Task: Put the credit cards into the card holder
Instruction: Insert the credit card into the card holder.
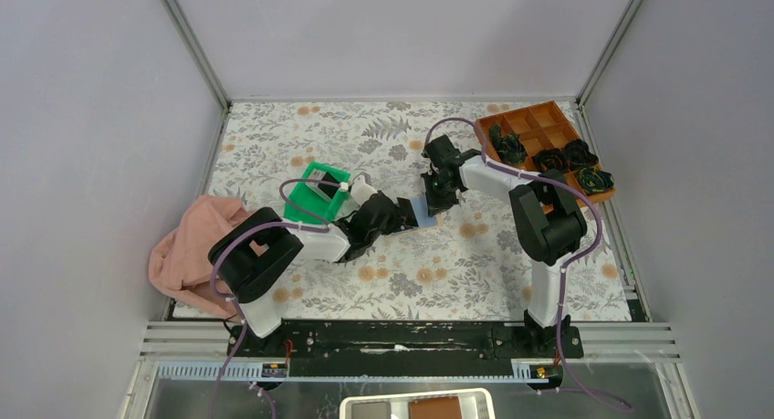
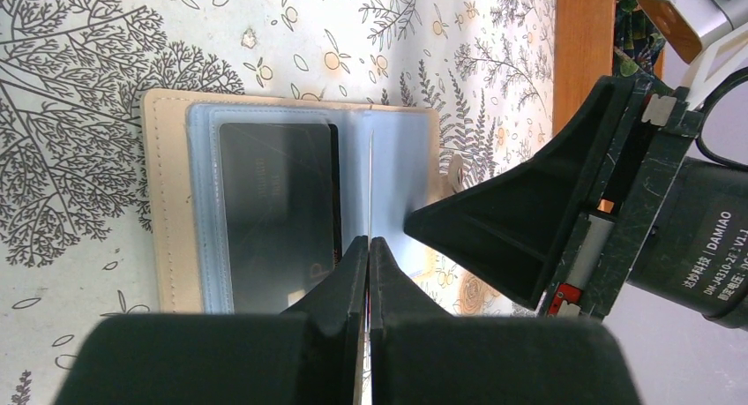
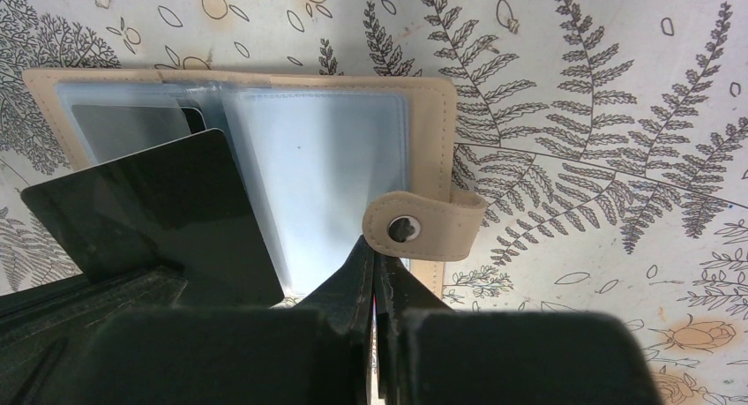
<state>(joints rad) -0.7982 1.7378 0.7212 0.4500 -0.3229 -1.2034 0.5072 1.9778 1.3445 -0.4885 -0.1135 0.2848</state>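
Left of the card holder (image 3: 335, 158) sits the green tray (image 1: 315, 189). The left gripper (image 2: 369, 242), fingers pinched tight on a dark credit card (image 3: 150, 220), holds it tilted over the holder's page away from the snap tab (image 3: 423, 228), where another card (image 2: 278, 215) lies sleeved. The holder lies open on the floral table (image 1: 411, 273). Just beside the tab, the right gripper (image 3: 375, 251) is fully closed, tips touching the holder's clear page.
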